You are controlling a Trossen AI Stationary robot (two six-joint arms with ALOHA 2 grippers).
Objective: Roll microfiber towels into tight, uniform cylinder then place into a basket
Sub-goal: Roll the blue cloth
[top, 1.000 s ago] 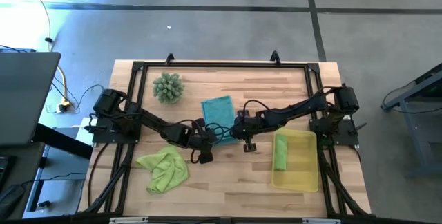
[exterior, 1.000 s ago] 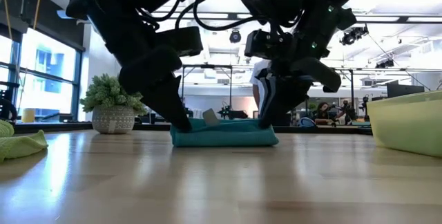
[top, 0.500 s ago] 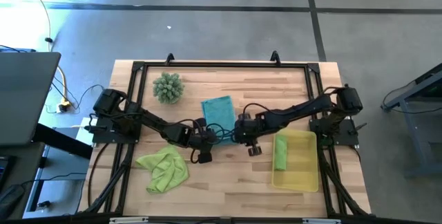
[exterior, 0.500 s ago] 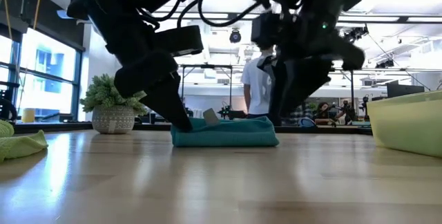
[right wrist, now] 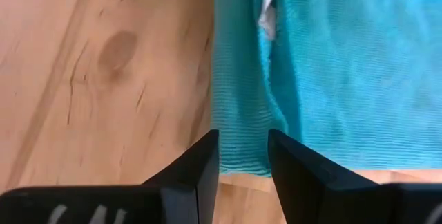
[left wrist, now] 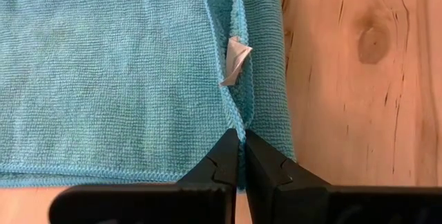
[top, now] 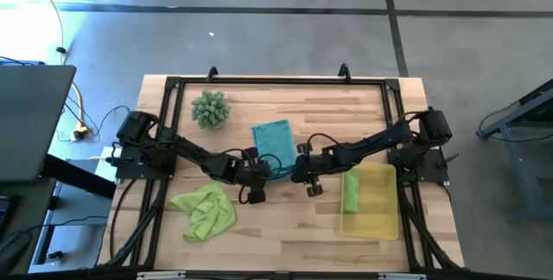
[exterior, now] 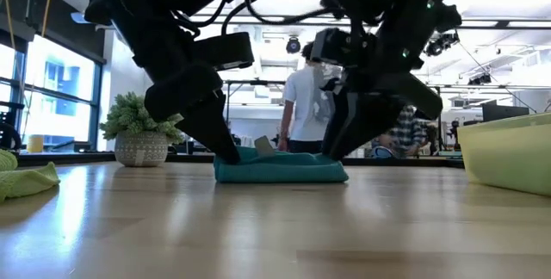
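Note:
The teal towel (top: 273, 139) lies flat on the table's middle, partly folded, with a white tag (left wrist: 235, 61) at the fold. My left gripper (top: 263, 173) is shut on it at its near edge and shows at its left end in the low view (exterior: 225, 151). My right gripper (top: 294, 171) is open at the same near edge; its fingers stand astride a strip of the towel (right wrist: 242, 134). One lime green towel (top: 206, 211) lies crumpled at the near left. Another, rolled (top: 351, 190), lies in the yellow basket (top: 378, 219). My left gripper pinches the hem of the towel's folded-over layer (left wrist: 242, 122) between its two fingertips, at the near edge. The fingers slant down from above. The towel lies on the table, slack. My right gripper: I cannot tell whether its open fingers (right wrist: 200, 156) touch the towel.
A spiky green plant ball (top: 210, 109) stands at the far left. The basket's wall (exterior: 508, 154) rises at the right in the low view. A black frame (top: 276, 81) rims the table. A person (exterior: 306, 107) stands in the room behind.
My right gripper has risen off the towel's right end, shifted a little toward the table's right, then come back down to that end. My left gripper has kept its hold. The towel has stayed where it was. The person behind has moved a little to the left.

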